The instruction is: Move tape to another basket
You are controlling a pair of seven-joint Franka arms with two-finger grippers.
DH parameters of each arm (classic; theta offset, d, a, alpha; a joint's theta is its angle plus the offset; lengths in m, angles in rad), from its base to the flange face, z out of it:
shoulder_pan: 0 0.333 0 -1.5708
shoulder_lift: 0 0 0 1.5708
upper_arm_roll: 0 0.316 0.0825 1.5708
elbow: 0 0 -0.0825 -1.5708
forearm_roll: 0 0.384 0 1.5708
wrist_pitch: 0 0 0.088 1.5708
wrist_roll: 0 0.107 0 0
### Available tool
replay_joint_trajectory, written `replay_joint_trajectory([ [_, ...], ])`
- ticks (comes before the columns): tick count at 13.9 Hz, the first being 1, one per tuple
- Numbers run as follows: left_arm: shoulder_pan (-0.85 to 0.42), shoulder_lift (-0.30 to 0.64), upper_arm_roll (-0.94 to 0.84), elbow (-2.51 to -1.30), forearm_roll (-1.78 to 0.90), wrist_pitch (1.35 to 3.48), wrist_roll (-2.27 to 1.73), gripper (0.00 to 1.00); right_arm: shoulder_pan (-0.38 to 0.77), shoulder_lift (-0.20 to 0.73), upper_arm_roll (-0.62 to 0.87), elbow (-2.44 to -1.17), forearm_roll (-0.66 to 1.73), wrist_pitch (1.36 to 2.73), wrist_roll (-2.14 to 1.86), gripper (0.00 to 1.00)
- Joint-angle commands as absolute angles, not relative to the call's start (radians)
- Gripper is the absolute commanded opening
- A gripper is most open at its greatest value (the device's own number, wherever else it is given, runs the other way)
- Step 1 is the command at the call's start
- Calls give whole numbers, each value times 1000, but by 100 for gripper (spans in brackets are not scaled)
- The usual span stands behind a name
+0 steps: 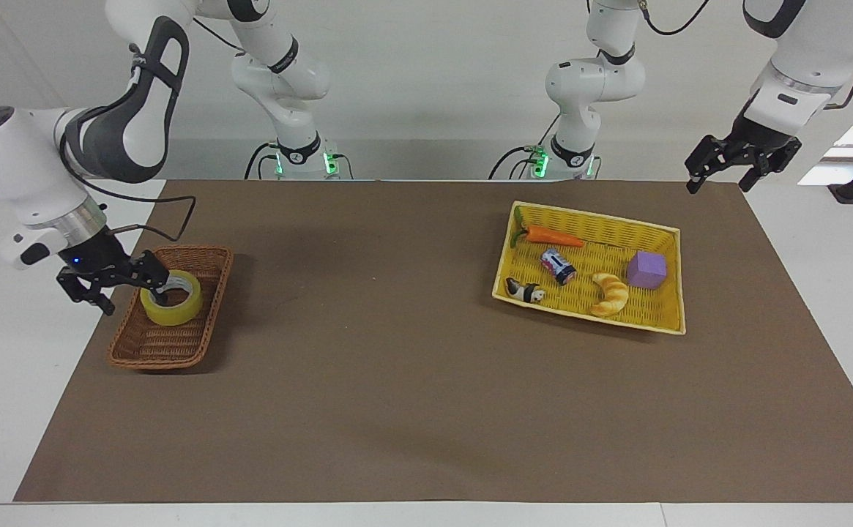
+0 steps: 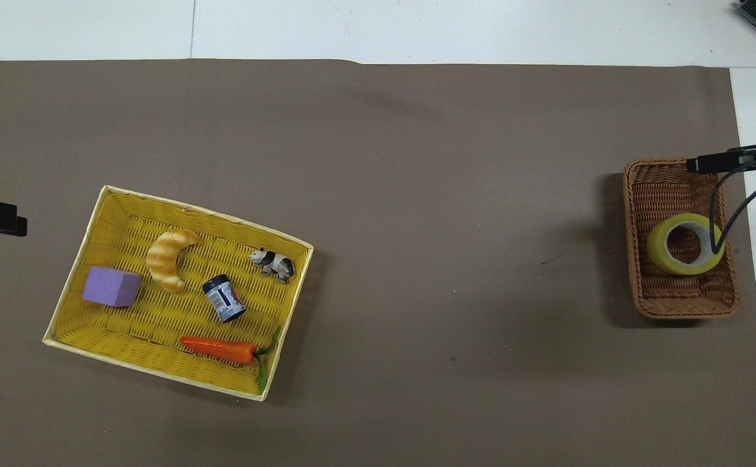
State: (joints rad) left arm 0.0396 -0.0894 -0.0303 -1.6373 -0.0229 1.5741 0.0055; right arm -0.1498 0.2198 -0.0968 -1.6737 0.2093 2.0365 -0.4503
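The yellow tape [image 1: 170, 298] lies flat in the small dark brown wicker basket [image 1: 177, 344] at the right arm's end of the table. It also shows in the overhead view [image 2: 684, 244], in the middle of the basket [image 2: 666, 188]. My right gripper [image 1: 132, 288] is open and empty, well above the basket's outer rim beside the tape; in the overhead view [image 2: 715, 162] only one dark finger shows. My left gripper [image 1: 739, 167] is open and empty, raised over the mat's corner at the left arm's end, where that arm waits.
A larger yellow woven tray basket [image 1: 660, 322] toward the left arm's end holds a carrot [image 1: 552, 236], a small can [image 1: 558, 266], a panda figure [image 1: 526, 291], a croissant toy [image 1: 611, 293] and a purple cube [image 1: 646, 269]. A brown mat [image 1: 397, 380] covers the table.
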Motion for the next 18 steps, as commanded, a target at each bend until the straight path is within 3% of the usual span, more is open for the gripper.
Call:
replay_joint_trajectory([
  [1,46,-98,-35,-1634,-9,1555,-5,100,-112,144,-92,-1718,126,1971,-294,100],
  [8,46,-98,-35,-1634,-9,1555,-5,100,81,-1,-89,-1752,17,1804,106,100],
  [13,46,-98,-35,-1634,-9,1555,-5,100,83,-31,-84,-1586,-26,1562,140,100],
  [18,46,-98,-35,-1634,-9,1555,-5,100,83,-48,-84,-1534,-31,1497,127,100],
])
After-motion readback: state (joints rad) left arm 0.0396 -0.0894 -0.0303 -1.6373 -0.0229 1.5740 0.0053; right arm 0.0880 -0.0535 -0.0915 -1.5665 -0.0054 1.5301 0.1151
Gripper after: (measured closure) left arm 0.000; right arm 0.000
